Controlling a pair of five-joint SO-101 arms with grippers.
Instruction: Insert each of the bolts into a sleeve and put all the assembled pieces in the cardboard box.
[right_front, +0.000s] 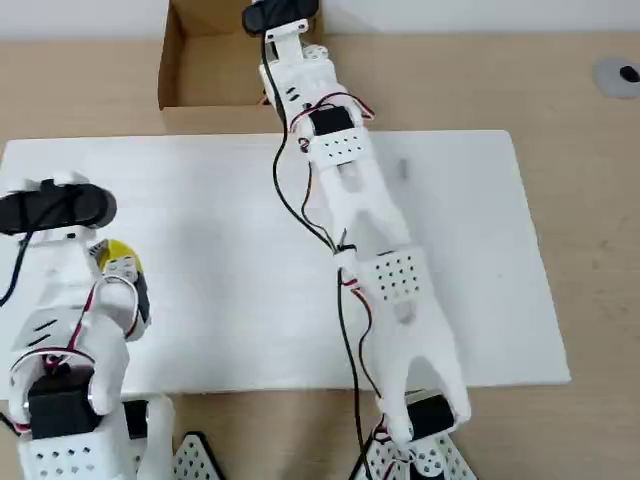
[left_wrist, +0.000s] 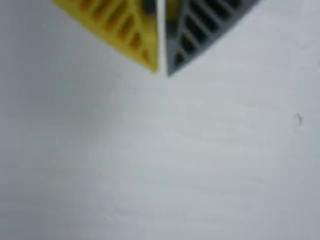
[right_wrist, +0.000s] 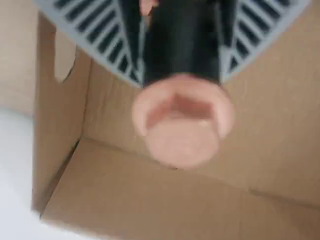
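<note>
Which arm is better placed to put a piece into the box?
Right. The right gripper holds the sleeve with bolt over the cardboard box; left gripper, empty, is over the mat.

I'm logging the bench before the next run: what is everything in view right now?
cardboard box: one, brown, open, on the table beyond the board.
sleeve: one, black, in the right pincer above the box.
bolt: one, pale pink, inside the sleeve with its head sticking out.
board: one, white, flat on the table.
table: one, light wood, under everything.
disc: one, grey, on the table off the board.
left pincer: one, yellow and grey, shut, over the board.
right pincer: one, grey, shut on the sleeve.
</note>
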